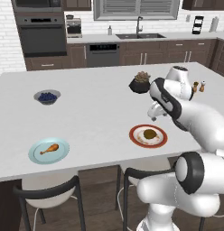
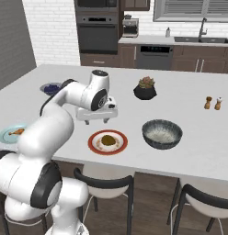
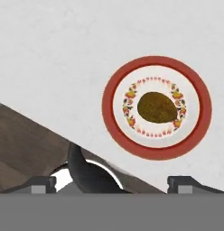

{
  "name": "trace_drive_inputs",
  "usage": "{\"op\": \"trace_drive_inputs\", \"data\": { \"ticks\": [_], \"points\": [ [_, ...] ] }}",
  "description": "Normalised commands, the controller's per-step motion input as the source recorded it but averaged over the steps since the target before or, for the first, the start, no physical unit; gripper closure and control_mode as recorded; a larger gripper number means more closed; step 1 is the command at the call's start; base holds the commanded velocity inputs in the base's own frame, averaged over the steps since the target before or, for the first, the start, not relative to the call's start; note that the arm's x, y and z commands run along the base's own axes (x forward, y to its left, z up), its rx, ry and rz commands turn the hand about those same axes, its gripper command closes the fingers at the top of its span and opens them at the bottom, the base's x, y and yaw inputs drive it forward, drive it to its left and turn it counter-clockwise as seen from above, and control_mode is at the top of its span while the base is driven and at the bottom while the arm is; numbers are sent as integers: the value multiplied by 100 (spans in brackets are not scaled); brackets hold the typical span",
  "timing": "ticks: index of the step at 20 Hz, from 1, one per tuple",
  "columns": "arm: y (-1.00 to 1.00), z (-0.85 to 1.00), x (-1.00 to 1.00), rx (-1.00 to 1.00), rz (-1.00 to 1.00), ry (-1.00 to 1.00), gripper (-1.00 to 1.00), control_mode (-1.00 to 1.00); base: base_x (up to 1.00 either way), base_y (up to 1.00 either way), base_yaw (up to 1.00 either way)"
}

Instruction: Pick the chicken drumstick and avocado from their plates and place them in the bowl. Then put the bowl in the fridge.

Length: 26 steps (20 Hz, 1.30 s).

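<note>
Your claw hangs wide open and empty above the white table.
The small dark olive-brown avocado lies below and slightly right of it, on the white orange-red-rimmed plate; the avocado's long axis runs across your hand view.

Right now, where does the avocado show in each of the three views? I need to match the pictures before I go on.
Left base view: avocado right of centre, on the red-rimmed plate near the counter's front edge.
Right base view: avocado left of centre, below the gripper, left of the bowl.
Hand view: avocado right of centre, in the plate's middle.
Shared landmark: the red-rimmed plate itself.
</note>
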Motion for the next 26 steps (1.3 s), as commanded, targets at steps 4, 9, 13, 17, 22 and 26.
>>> {"op": "trace_drive_inputs", "data": {
  "ticks": [4, 9, 13, 17, 22, 26],
  "points": [
    [0, -36, 74, 0, 20, 0, -100, -100, 0, 0, 0],
    [0, -37, 60, 0, 15, 0, -100, -100, 0, 0, 0],
    [0, -24, 27, -3, 17, -1, -100, -100, 0, 0, 0],
    [0, -28, -5, -13, 10, -7, -100, -100, 0, 0, 0],
    [0, -35, -3, -9, 7, -1, -100, -100, 0, 0, 0],
    [0, -28, 0, -6, 4, 0, -100, -100, 0, 0, 0]
  ]
}}
